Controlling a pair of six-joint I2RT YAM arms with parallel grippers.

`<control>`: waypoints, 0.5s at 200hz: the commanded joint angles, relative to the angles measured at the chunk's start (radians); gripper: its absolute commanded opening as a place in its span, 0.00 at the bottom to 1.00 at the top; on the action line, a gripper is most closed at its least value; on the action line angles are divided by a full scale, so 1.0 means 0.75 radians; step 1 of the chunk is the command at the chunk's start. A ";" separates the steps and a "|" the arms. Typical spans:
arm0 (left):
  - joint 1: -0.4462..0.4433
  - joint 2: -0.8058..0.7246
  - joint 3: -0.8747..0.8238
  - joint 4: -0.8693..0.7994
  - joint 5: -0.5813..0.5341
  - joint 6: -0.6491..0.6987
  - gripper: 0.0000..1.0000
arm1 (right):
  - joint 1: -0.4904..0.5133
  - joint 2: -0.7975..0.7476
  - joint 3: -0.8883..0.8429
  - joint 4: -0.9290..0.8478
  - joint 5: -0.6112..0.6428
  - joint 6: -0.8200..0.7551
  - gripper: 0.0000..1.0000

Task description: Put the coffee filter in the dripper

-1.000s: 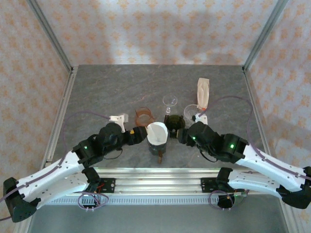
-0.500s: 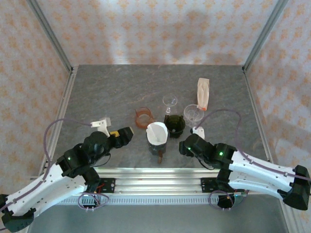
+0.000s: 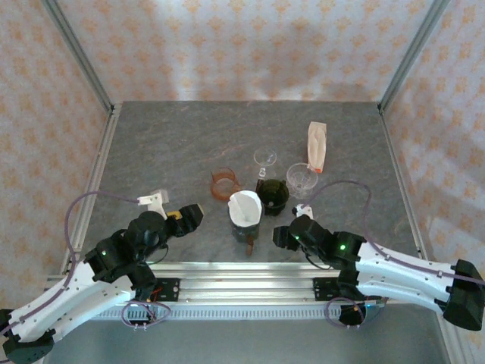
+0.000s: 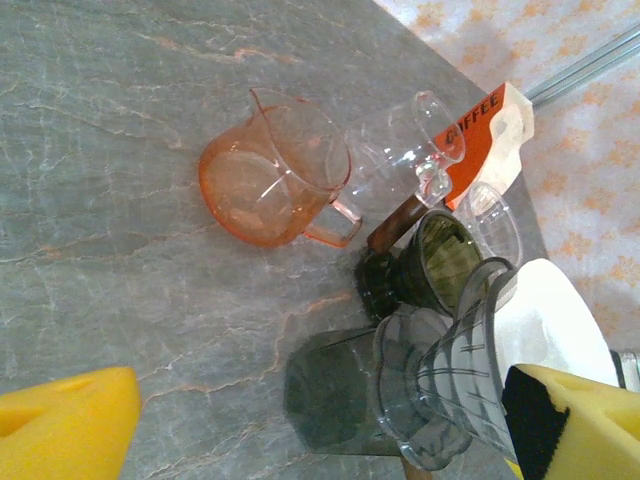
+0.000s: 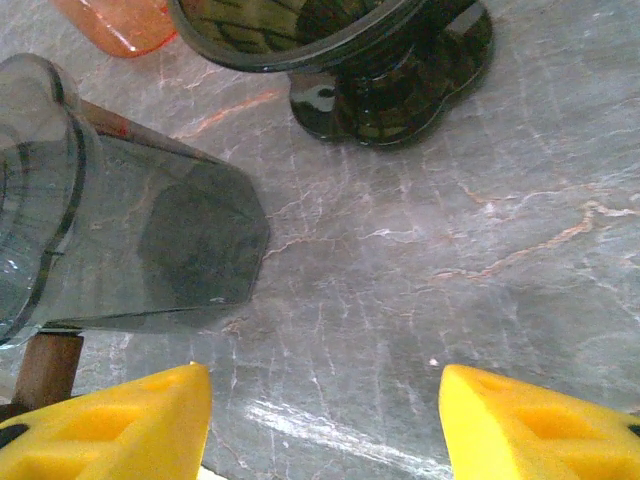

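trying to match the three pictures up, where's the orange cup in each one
Top external: the orange cup stands mid-table, just left of the dark green cup.
Left wrist: upper middle, up and left of the dark green cup.
Right wrist: top left corner, cut off by the edge.
Shared landmark: the dark green cup, beside it in every view.

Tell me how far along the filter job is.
Done, it seems: the white filter sits inside the dripper on the dark carafe. In hand: nothing; the left gripper and right gripper are both open, apart from the dripper. Left: apparently nothing, though how well the filter seats can't be judged.
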 commanded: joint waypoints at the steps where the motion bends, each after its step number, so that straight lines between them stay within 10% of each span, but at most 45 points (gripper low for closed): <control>1: 0.008 -0.004 0.030 -0.076 -0.054 0.022 0.94 | 0.000 0.041 -0.020 0.118 -0.052 -0.020 0.59; 100: 0.011 -0.004 0.017 -0.083 -0.010 0.035 0.92 | -0.087 0.181 -0.136 0.414 -0.260 0.015 0.34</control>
